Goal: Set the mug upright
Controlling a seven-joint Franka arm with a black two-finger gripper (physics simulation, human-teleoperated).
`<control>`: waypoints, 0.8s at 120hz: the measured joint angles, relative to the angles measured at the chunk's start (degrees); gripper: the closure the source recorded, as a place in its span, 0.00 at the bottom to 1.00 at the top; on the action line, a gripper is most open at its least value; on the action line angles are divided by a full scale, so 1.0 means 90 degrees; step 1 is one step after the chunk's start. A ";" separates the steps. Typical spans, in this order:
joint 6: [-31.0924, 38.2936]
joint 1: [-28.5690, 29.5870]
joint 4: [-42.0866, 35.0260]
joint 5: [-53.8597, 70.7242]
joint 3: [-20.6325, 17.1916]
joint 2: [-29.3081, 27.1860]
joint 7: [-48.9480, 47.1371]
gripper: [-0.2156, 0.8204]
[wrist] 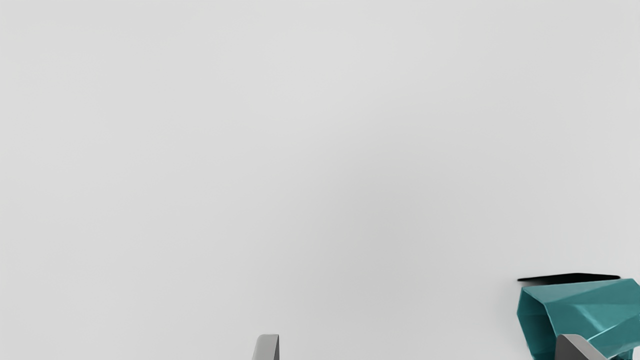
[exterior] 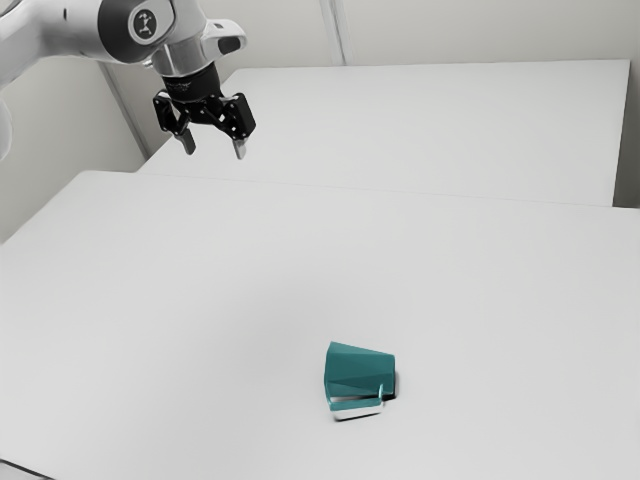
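So the mug (exterior: 360,372) is on its side on the tabletop (exterior: 190,300), well apart from the end effector (exterior: 214,152), which hangs way above it with nothing in its grip and its fingers spread wide. In the exterior view it's down and over to that view's right from there. In the wrist view it's off past one finger (wrist: 575,348), not centred between the two. Its long axis runs roughly the same way as the gap, mouth facing back toward the end effector's midline. IMO the next move is sideways over the mug and down, probably with around a quarter turn so the fingers straddle the body. Otherwise they'd likely bump the ends.
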 joint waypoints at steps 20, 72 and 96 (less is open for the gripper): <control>-0.0014 -0.0048 -0.0007 -0.0007 -0.0031 -0.0092 0.0006 0.21; 0.0688 0.0273 -0.2335 -0.1953 0.0015 -0.1797 0.0003 0.21; 0.1772 0.0458 -0.3993 -0.3574 -0.0055 -0.2244 -0.0005 0.21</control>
